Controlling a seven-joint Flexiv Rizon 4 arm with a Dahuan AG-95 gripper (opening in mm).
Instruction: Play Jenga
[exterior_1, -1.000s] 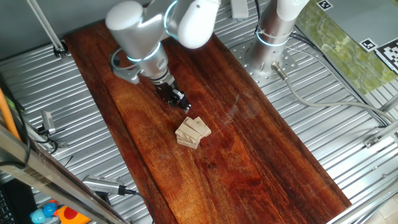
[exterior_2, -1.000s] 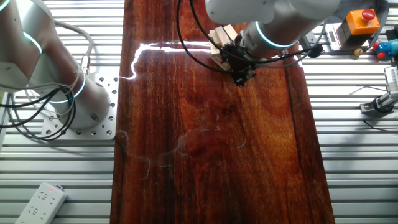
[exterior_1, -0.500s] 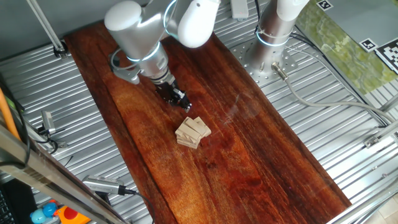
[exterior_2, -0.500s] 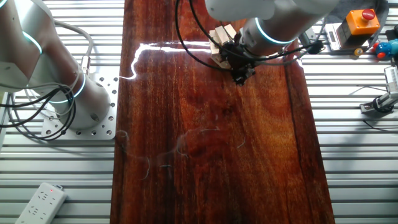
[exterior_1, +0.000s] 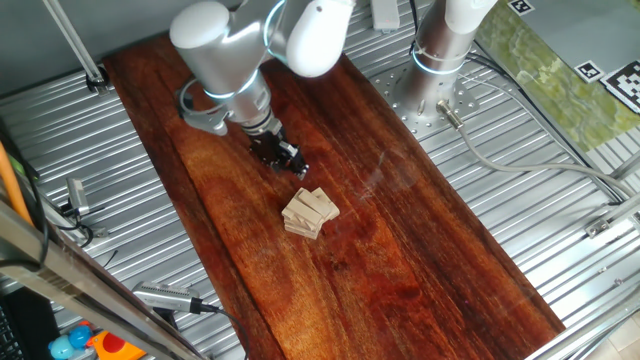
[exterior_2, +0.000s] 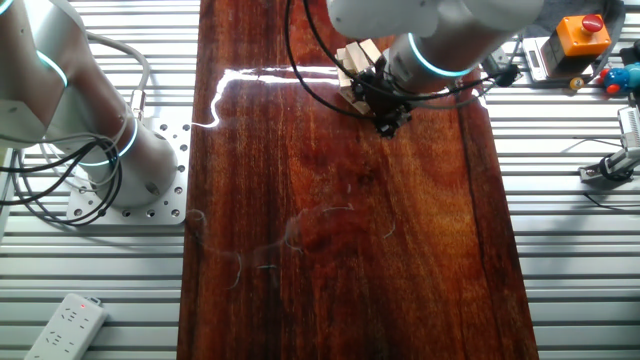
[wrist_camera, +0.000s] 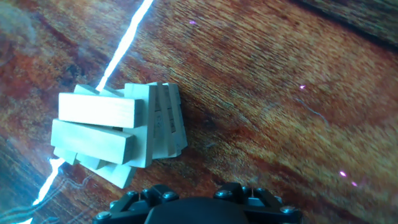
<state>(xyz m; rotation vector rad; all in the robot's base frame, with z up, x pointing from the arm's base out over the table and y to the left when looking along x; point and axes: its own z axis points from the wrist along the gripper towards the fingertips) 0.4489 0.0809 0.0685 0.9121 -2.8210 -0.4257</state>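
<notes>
The gripper (exterior_1: 293, 165), its opening impossible to judge, hung just beside the Jenga (exterior_1: 310, 213), mid-bench, holding nothing visible.

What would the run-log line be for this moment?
task: Jenga | gripper: beside block stack, apart from it, jaws state unclear | stack: crossed layers, skewed, on dark wood board | block pulled: none visible
</notes>
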